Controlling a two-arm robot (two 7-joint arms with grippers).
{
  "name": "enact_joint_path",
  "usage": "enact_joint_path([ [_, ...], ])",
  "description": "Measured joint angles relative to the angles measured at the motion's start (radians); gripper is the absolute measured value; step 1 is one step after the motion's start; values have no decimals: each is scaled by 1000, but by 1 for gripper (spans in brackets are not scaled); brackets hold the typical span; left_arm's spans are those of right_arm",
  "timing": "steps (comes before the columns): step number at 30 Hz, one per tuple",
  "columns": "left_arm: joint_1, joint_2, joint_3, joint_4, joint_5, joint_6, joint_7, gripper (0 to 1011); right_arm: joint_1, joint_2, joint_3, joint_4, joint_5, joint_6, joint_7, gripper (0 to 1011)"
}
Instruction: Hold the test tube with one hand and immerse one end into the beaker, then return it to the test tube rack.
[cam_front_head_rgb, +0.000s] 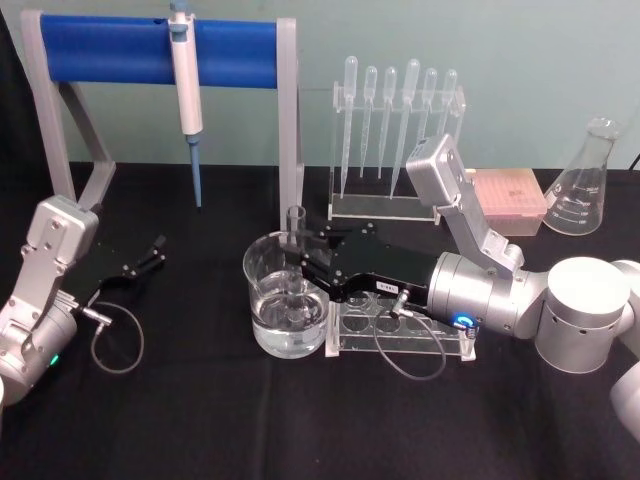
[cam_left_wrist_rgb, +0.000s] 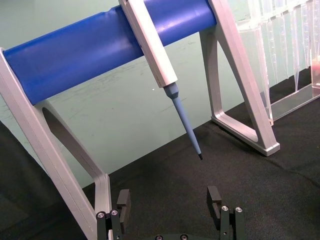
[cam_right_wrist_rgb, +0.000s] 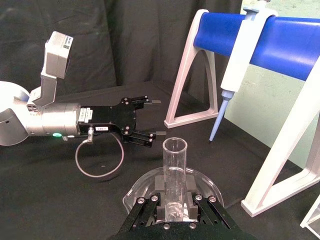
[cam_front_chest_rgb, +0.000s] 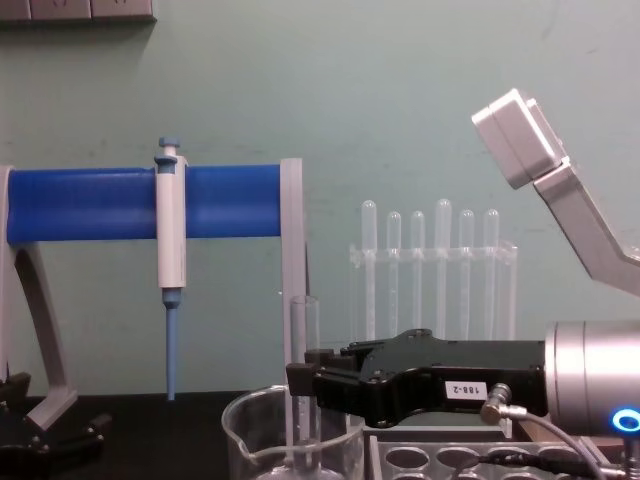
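The right tool (cam_front_head_rgb: 300, 266) reaches in from the right, across the test tube rack (cam_front_head_rgb: 440, 345), with its fingers pinching the test tube (cam_front_head_rgb: 294, 224) a little below the rim. The tube stands upright inside the beaker (cam_front_head_rgb: 256, 285). Its open top rises above the beaker's rim and its lower end is down in the clear liquid at the bottom. The beaker sits on the black counter (cam_front_head_rgb: 200, 420), just beside the left end of the rack.

In the right wrist view the test tube (cam_right_wrist_rgb: 175, 162) rises between the black fingers, with the beaker (cam_right_wrist_rgb: 141, 186) curving around it.

The left tool (cam_front_head_rgb: 150, 255) rests low near the counter at the left, well apart from the beaker, and its fingers (cam_left_wrist_rgb: 123, 202) are spread with nothing between them. Behind it a white-and-blue pipettor (cam_front_head_rgb: 185, 70) hangs from a blue bar stand (cam_front_head_rgb: 110, 48).
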Motion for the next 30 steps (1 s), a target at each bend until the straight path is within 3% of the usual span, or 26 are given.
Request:
enact_joint_path([
  [30,0,0,0,0,0,0,0,1000,0,0,0,0,0,0,0,238],
])
